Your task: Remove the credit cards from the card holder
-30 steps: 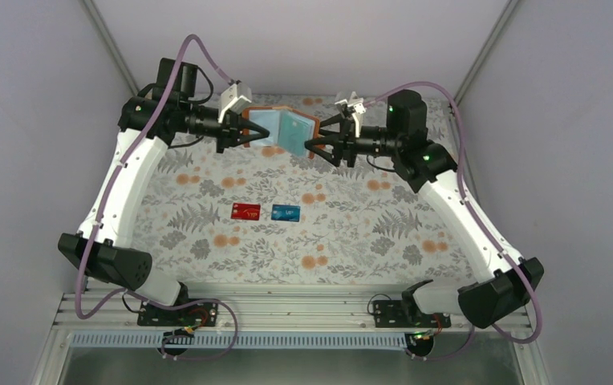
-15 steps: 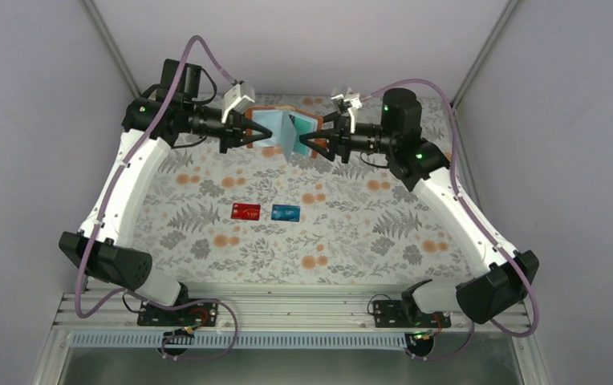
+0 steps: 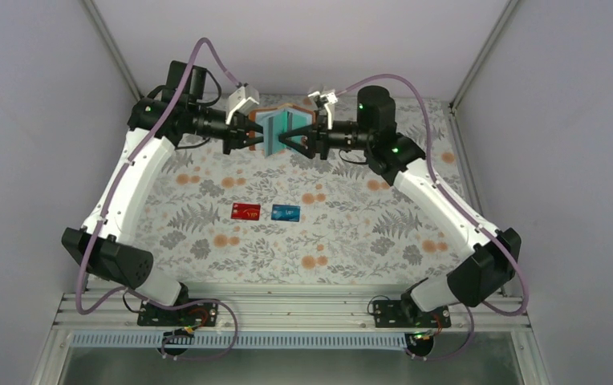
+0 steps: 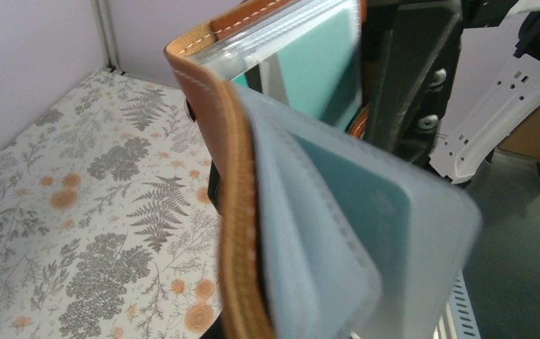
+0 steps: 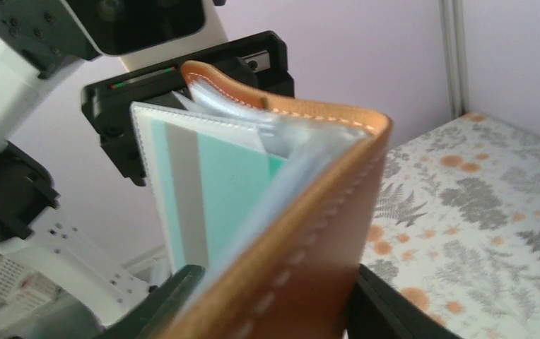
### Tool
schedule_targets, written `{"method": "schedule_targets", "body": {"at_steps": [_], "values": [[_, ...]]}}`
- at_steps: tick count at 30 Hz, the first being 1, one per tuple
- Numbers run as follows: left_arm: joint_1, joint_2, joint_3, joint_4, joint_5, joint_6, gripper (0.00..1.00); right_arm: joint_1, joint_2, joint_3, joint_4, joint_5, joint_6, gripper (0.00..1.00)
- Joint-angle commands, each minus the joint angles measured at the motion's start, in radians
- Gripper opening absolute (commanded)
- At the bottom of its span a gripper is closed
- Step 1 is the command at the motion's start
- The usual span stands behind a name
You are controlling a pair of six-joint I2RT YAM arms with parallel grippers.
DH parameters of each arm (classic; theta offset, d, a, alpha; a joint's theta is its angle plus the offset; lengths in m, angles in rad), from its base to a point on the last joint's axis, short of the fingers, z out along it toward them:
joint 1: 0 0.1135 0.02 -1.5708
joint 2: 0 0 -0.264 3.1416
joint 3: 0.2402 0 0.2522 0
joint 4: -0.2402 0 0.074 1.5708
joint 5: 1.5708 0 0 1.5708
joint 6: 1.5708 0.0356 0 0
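Observation:
The brown leather card holder (image 3: 278,127) hangs in the air at the back of the table, held partly open between both grippers. My left gripper (image 3: 257,135) is shut on its left cover (image 4: 235,233). My right gripper (image 3: 299,139) is closing on its right cover (image 5: 309,261), one black finger (image 5: 172,293) on each side. A teal card (image 5: 232,180) sits in a clear pocket and also shows in the left wrist view (image 4: 313,67). A red card (image 3: 245,211) and a blue card (image 3: 286,212) lie flat on the table. Other cards are hidden.
The floral tablecloth (image 3: 207,241) covers the table. Pale walls and corner posts (image 3: 480,56) close in the back and sides. The arm bases stand on a metal rail (image 3: 303,309) at the near edge.
The right gripper has moved left, toward the left one. The card holder is still open, its covers a little closer together. The two cards on the table have not moved.

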Motion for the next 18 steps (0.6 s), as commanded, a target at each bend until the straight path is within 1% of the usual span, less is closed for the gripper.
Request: {"method": "schedule_targets", "body": {"at_steps": [1,5,8,9,12,13,14,16,17,18], "values": [[-0.014,0.003,0.006,0.019,0.044,0.005,0.02,0.044,0.035,0.073,0.015,0.04,0.033,0.44],[-0.009,-0.001,0.016,0.003,0.027,0.025,0.02,0.044,0.027,0.084,-0.036,0.102,0.023,0.18],[0.002,-0.006,0.028,-0.003,0.003,0.031,0.03,0.044,0.01,0.083,-0.069,0.136,0.016,0.06],[0.009,-0.008,0.034,-0.004,-0.008,0.033,0.11,0.045,0.004,0.087,-0.087,0.156,0.015,0.04],[0.03,-0.016,0.042,-0.029,-0.013,0.063,0.56,0.045,-0.015,0.104,-0.151,0.245,0.012,0.04],[0.032,-0.018,0.045,-0.047,-0.009,0.087,0.68,0.045,-0.022,0.108,-0.169,0.284,0.016,0.04],[0.032,-0.018,0.049,-0.071,0.002,0.115,0.78,0.045,-0.025,0.116,-0.192,0.322,0.017,0.04],[0.032,-0.012,0.055,-0.12,0.034,0.178,0.91,0.044,-0.02,0.144,-0.236,0.365,0.006,0.04],[0.032,-0.007,0.053,-0.132,0.046,0.205,0.94,0.044,-0.018,0.154,-0.25,0.374,0.002,0.04],[0.032,-0.004,0.046,-0.125,0.05,0.197,0.96,0.044,-0.021,0.16,-0.256,0.378,-0.001,0.04]]}}
